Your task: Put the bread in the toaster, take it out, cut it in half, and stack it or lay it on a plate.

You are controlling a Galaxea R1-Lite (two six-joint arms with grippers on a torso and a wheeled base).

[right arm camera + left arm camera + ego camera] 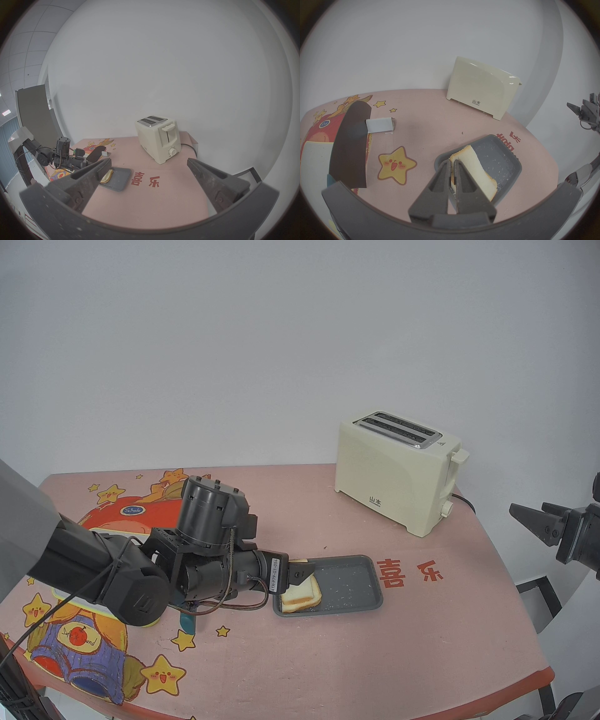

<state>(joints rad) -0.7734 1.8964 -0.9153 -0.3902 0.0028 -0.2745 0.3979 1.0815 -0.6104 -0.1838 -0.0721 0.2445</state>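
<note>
Two pieces of white bread (303, 596) (475, 170) lie stacked at the near-left end of a dark grey tray (356, 584) (504, 159). My left gripper (304, 572) (452, 163) is low over that end of the tray, shut on the bread's edge. The cream two-slot toaster (397, 471) (481, 87) (157, 137) stands at the back right of the pink table with its slots empty. My right gripper (539, 519) (149, 162) hangs open in the air beyond the table's right edge, holding nothing.
A dark brown curved blade-like object (350, 143) and a small grey-white block (380, 125) lie on the cartoon-printed cloth to the left of the tray. The toaster's cord (465, 501) runs off behind it. The table's right edge (519, 602) is close to my right arm.
</note>
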